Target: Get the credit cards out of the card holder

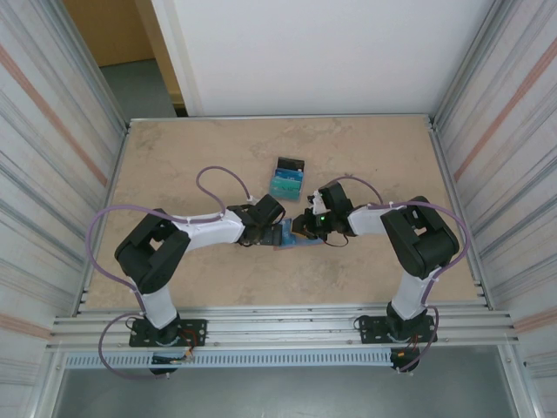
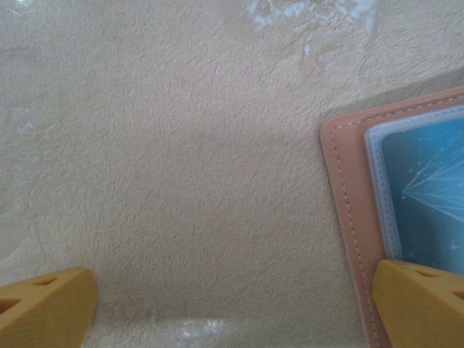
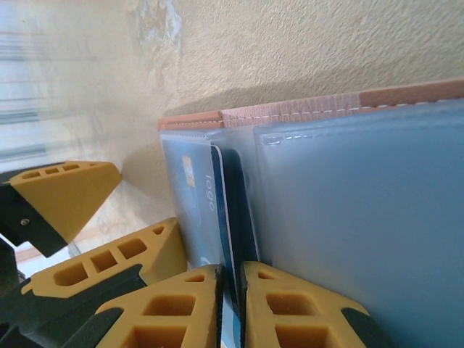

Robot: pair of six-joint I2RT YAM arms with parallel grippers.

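The card holder (image 1: 294, 239) lies spread open on the table between my two grippers, salmon rim (image 2: 346, 196) outside, blue-grey pockets (image 3: 362, 217) inside. My right gripper (image 3: 232, 301) is part open, its fingers on either side of the edge of a blue credit card (image 3: 217, 210) that stands partly out of a pocket; in the top view the right gripper's fingers are over the left to middle part of the holder. My left gripper (image 2: 232, 312) is open, one fingertip (image 2: 424, 304) over the holder's edge, the other over bare table. Another card (image 2: 428, 185) sits under a clear pocket.
Teal, blue and black cards (image 1: 289, 164) lie together in a clear box on the table just beyond the holder. Metal walls (image 1: 61, 157) enclose the table on both sides, and a white panel (image 1: 313, 52) stands at the back.
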